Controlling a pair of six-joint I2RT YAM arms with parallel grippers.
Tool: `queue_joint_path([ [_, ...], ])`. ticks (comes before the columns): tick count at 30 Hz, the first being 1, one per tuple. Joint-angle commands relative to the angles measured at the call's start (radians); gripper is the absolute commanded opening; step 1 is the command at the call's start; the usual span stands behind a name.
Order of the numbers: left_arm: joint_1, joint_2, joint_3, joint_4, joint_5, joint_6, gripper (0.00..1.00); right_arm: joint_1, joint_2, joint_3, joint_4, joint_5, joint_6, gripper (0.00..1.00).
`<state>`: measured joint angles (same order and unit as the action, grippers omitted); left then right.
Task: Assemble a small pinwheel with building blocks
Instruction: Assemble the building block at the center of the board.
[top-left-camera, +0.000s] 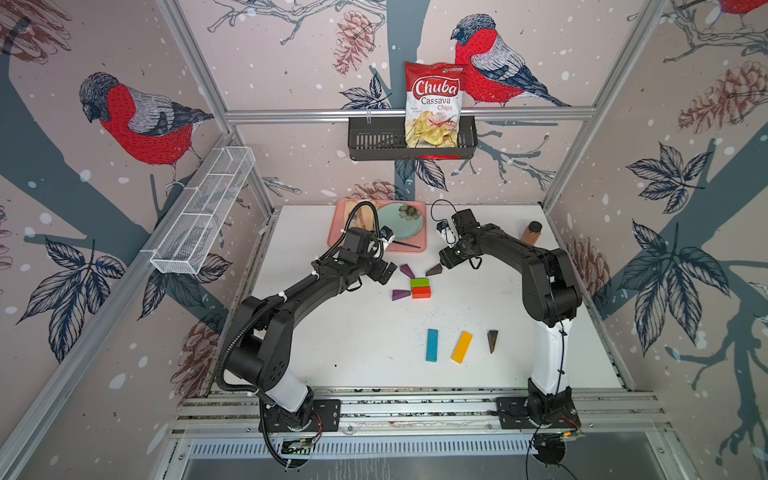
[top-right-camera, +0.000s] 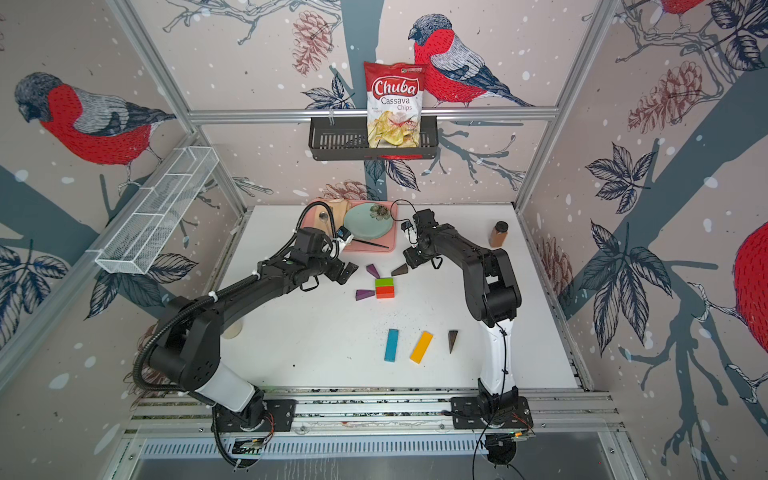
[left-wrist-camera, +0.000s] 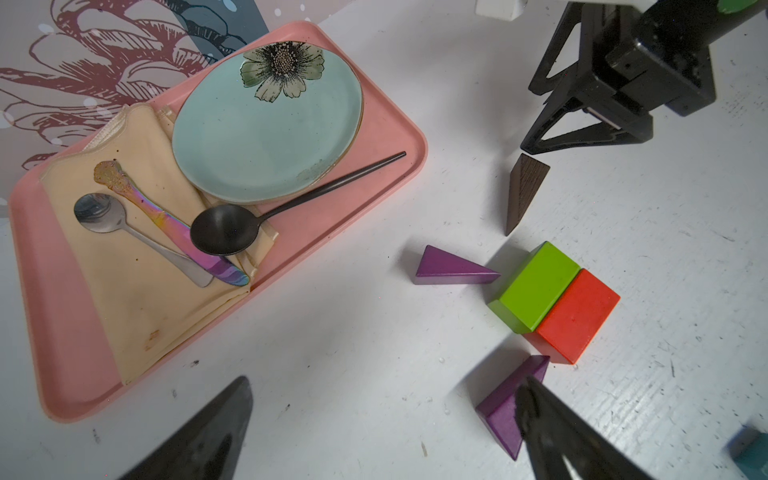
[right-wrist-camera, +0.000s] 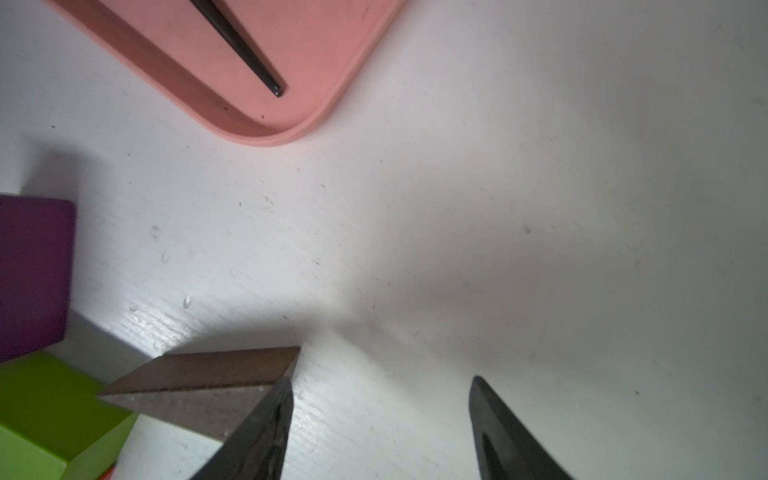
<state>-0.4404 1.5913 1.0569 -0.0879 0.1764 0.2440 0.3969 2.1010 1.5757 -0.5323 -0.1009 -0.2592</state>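
A green brick (top-left-camera: 419, 283) and a red brick (top-left-camera: 421, 292) lie side by side mid-table as a square. Two purple wedges (top-left-camera: 407, 271) (top-left-camera: 400, 294) and a brown wedge (top-left-camera: 434, 270) lie around them. Nearer the front lie a blue bar (top-left-camera: 432, 345), a yellow bar (top-left-camera: 461, 347) and another brown wedge (top-left-camera: 492, 340). My left gripper (left-wrist-camera: 384, 382) is open and empty, left of the purple wedges. My right gripper (right-wrist-camera: 381, 379) is open, empty between its fingers, with one fingertip (right-wrist-camera: 278, 399) at the broad end of the brown wedge (right-wrist-camera: 216, 370).
A pink tray (left-wrist-camera: 62, 332) at the table's back holds a teal plate (left-wrist-camera: 266, 133), a napkin and cutlery. A brown bottle (top-left-camera: 531, 232) stands back right. A white mesh basket (top-left-camera: 203, 212) hangs on the left wall, a black basket with a chips bag (top-left-camera: 434, 104) on the back wall.
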Motion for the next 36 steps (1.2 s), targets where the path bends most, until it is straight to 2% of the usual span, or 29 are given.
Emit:
queue_joint_path([
  [1,0.0,-0.011,-0.004,0.009,-0.006,0.003,0.98,0.004,0.011,0.019,-0.01,0.001,0.001,0.68],
  [25,0.0,-0.028,-0.023,-0.006,-0.034,0.015,0.98,0.031,0.039,0.059,-0.021,-0.035,-0.032,0.69],
  [29,0.0,-0.034,-0.03,-0.005,-0.039,0.017,0.98,0.035,0.033,0.054,0.006,0.017,-0.026,0.7],
  [31,0.0,-0.039,-0.032,0.0,-0.037,0.02,0.98,0.032,0.012,0.043,0.043,0.09,-0.005,0.71],
  [36,0.0,-0.065,-0.038,0.023,-0.021,0.033,0.98,-0.023,-0.113,-0.011,0.143,0.214,0.062,0.77],
])
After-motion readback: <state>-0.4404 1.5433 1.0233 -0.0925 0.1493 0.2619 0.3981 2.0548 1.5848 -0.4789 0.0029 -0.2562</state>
